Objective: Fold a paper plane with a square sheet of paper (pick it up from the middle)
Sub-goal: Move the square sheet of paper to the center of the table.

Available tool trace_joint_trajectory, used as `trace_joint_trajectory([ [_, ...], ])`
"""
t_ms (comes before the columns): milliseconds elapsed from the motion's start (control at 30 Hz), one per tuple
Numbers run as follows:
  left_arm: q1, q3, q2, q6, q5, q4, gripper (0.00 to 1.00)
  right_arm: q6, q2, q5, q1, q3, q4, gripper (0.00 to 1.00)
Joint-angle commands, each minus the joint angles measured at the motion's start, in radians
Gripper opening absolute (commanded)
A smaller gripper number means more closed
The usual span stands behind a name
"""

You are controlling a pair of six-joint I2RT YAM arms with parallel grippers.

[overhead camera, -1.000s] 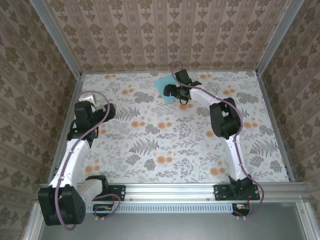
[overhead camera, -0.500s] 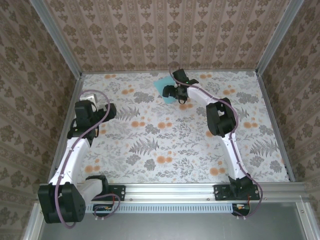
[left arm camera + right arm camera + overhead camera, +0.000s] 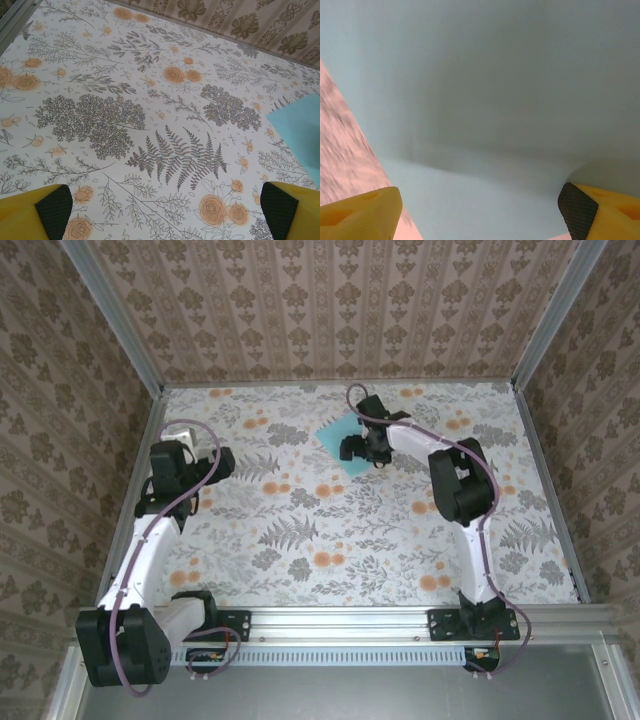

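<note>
Square sheet of paper (image 3: 333, 432): on worktop (image 3: 300, 530)
Right fingers (image 3: 360, 215): spread, over sheet
Left fingers (image 3: 30, 220): spread, left of sheet

Right hand (image 3: 356, 450) hides part of the paper sheet (image 3: 332, 434); table (image 3: 342, 145) beside it blurred.

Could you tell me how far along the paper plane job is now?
Done: nothing yet; the paper lies flat, a plain square. In hand: the right gripper is low over it, jaws open. The left gripper is open, off to the side. Left: the pickup and every fold.
</note>
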Motion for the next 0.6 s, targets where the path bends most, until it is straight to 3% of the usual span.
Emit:
trace_joint_trajectory([
  [0, -0.005, 0.031, -0.015, 0.013, 0.018, -0.013, 1.00, 0.038, -0.052, -0.027, 0.024, -0.226, -0.113, 0.87],
  [133, -0.012, 0.035, -0.007, 0.012, 0.016, -0.020, 1.00, 0.126, -0.190, -0.048, 0.077, -0.493, -0.049, 0.86],
  [267, -0.015, 0.044, 0.006, 0.005, 0.025, -0.021, 1.00, 0.216, -0.287, -0.069, 0.138, -0.629, -0.023, 0.83],
  [433, -0.023, 0.053, 0.017, -0.008, 0.035, -0.034, 1.00, 0.210, -0.397, -0.015, 0.151, -0.517, -0.066, 0.84],
  [567, -0.024, 0.072, 0.034, -0.030, 0.074, -0.066, 1.00, 0.171, -0.370, -0.009, 0.147, -0.390, -0.064, 0.86],
])
